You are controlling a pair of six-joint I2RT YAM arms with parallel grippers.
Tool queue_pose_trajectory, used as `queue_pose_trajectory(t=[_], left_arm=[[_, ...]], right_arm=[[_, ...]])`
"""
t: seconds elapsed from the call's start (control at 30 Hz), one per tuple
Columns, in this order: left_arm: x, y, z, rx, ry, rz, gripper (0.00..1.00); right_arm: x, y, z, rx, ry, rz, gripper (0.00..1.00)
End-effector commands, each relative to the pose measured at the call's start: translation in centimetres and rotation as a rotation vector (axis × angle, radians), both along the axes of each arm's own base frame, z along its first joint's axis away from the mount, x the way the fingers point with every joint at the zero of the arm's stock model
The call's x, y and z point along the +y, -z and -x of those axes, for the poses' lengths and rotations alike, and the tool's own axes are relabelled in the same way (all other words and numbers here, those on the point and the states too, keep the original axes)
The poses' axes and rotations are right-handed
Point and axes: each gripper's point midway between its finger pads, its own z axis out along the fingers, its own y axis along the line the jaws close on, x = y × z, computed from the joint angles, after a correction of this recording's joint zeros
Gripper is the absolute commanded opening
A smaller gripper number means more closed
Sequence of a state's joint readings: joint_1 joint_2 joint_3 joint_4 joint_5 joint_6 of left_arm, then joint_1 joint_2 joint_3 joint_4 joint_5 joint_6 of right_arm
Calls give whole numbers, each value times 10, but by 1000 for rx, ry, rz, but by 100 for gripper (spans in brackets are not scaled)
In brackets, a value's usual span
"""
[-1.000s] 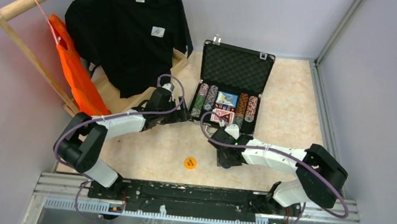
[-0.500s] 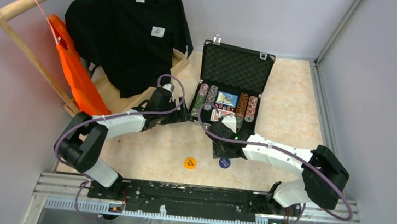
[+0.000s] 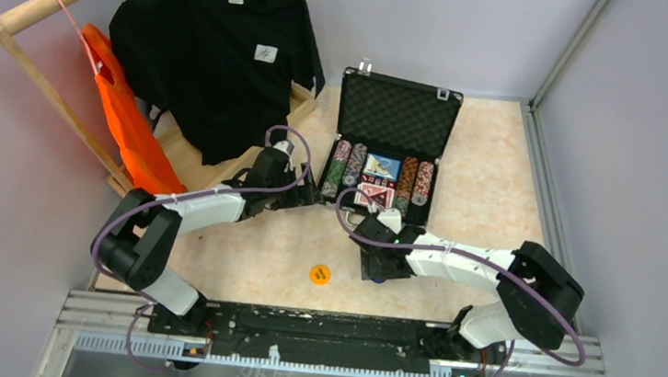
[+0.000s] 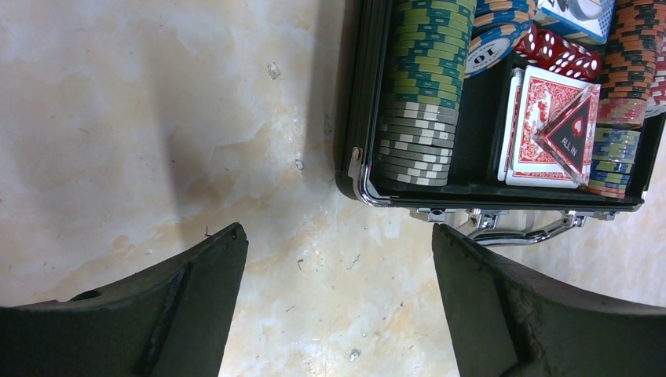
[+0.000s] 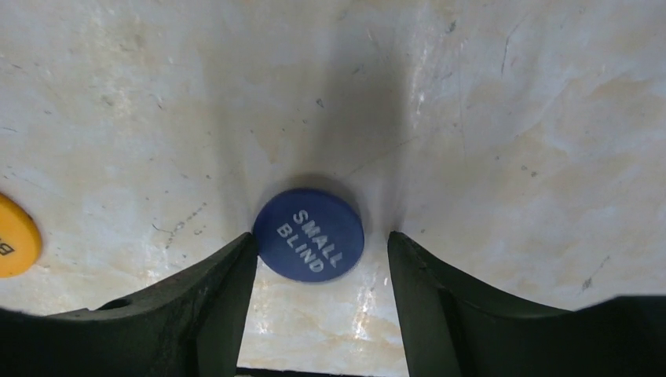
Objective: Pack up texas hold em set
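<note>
The step in hand is gathering the loose round tokens that lie outside the case (image 3: 398, 116). The case stands open on the desk (image 3: 486, 203) with its foam-lined lid upright. It already holds rows of striped chips (image 4: 420, 86), the red-backed cards (image 4: 534, 118), the red dice (image 4: 561, 53) and a triangular "ALL IN" token (image 4: 572, 133) lying on the cards.

The blue "SMALL BLIND" token (image 5: 309, 234) lies flat on the desk in front of the case, a short way out from its handle (image 4: 510, 232). The right pincer (image 5: 318, 243) is down over it with its jaws apart, one on each side. One finger (image 5: 228, 275) sits right at the token's edge, while a gap shows at the other finger, so nothing is clamped. An orange token (image 3: 319, 274) lies farther out from the case front, towards its left corner, untouched.

The left pincer (image 4: 338, 236) hovers over bare desk just off the case's front-left corner, jaws wide apart and empty.

The next move likely calls for closing the right jaws evenly on the thin blue disc and lifting it clear. It can then be carried to a free spot in the case. A disc this flat may slide or tip on the smooth desk instead of lifting.
</note>
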State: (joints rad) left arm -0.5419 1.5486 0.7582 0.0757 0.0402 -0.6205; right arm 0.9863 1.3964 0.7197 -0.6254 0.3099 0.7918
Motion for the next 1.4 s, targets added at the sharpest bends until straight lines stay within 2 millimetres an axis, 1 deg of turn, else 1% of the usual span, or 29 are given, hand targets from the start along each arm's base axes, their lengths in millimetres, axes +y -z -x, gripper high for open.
queue_pose_trajectory(t=[0.0, 0.07, 0.23, 0.47, 0.6, 0.73, 0.97, 1.1, 1.23, 1.37], left_arm=[[-8, -8, -6, -23, 15, 26, 92], [-8, -7, -6, -22, 15, 26, 92], [-8, -8, -6, -25, 14, 27, 92], [-8, -7, -6, -23, 16, 25, 92], [-8, -6, -6, -21, 14, 21, 92], [-8, -6, -6, -20, 15, 23, 92], [-9, -6, -6, -18, 17, 27, 92], [-8, -7, -6, -22, 16, 25, 92], [-8, -7, -6, -22, 15, 24, 92], [-9, -8, -6, -24, 16, 26, 92]], right_arm=[[12, 6, 3, 4, -3, -51, 61], [13, 7, 5, 6, -7, -57, 58], [15, 7, 7, 9, -14, -54, 56], [19, 3, 1, -11, -19, -52, 56], [18, 8, 2, 4, -28, -28, 56], [14, 14, 5, 21, -20, -15, 52], [11, 13, 7, 16, -1, -19, 45], [18, 7, 4, 5, -5, -50, 44], [31, -10, -2, -29, -15, -120, 44], [35, -22, -7, -48, -24, -135, 44]])
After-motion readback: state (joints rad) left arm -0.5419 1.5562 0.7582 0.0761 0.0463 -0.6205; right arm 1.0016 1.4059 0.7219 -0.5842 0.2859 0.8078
